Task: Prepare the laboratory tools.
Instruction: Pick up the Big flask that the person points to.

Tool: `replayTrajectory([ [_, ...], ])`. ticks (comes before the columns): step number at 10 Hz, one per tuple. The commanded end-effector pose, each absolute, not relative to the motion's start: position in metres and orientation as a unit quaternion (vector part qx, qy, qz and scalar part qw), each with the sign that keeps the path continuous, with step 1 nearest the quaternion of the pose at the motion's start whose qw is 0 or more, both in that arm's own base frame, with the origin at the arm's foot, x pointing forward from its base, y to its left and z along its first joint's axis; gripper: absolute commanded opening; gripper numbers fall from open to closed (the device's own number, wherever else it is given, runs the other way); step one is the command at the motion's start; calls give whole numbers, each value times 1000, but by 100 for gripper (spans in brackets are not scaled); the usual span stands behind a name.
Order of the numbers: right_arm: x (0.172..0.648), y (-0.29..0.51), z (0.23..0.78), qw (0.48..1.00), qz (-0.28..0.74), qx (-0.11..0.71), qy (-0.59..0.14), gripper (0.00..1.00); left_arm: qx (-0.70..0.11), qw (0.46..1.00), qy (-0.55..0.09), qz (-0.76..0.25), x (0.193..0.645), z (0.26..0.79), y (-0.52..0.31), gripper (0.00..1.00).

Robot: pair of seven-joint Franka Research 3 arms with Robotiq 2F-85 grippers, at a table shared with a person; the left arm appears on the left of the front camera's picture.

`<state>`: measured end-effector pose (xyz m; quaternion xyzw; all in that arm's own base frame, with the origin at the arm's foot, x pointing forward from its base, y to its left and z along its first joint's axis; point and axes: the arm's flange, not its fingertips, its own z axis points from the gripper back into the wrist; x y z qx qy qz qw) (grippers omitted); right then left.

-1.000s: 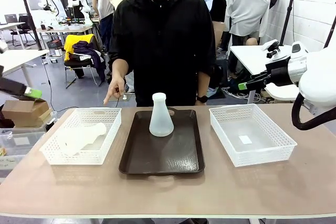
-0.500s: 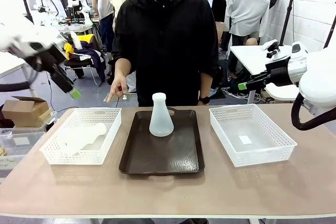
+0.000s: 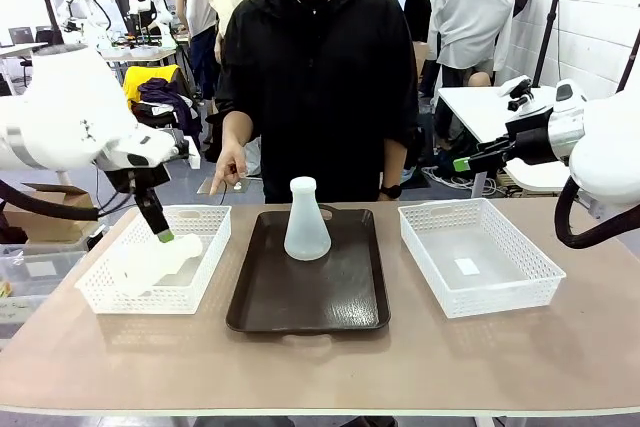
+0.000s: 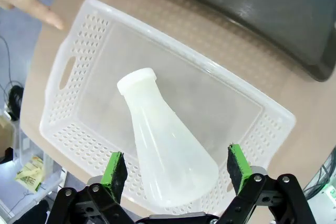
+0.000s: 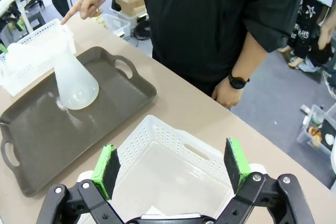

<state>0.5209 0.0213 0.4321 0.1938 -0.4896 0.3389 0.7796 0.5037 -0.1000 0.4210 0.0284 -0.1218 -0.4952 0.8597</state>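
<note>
Where the lying flask (image 4: 168, 148) is: on its side in the left basket (image 4: 73, 137), neck toward the handle end, wide base toward the left hand (image 4: 176, 167).
Step in hand: judged to be the pick of this flask; no grip made yet.
How it is done well: hand to be lowered straight, with both pads kept inside the basket walls. The cone is best bracketed at mid-body, since the base looks about as wide as the pad gap. Fingers to be closed gently, as thin plastic may flex and a taper can slip out. Flask to be turned upright only once lifted clear of the mesh.
Flask look: frosted-white translucent plastic, conical, wide base, narrow neck with a lipped rim. It looks empty and is judged light.
Left hand: fingers apart, nothing held. One green pad is seen to either side of the flask body, and the hand appears just above it.
Upright flask (image 3: 306, 227): same make, stood on the far half of the tray (image 3: 310, 297).
Tray: dark brown, handled, set between the two baskets on the bench (image 3: 320, 367).
Right basket (image 3: 500, 299): white mesh, only a small white slip seen inside.
Right hand (image 5: 170, 169): fingers apart, empty, held high above the right basket.
Person's finger (image 3: 225, 172): pointed toward the left basket from the far side.
Progress: judged about halfway, with one flask on the tray and one to fetch.
</note>
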Motion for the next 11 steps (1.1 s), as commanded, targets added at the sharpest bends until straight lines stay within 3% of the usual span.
replayTrajectory([
  [1,522,22,434,783,337,195,-486,100,33,876,-107,-469,521,406,-109,100],
  [11,522,22,434,783,337,195,-486,100,29,905,-65,-419,589,352,-128,100],
])
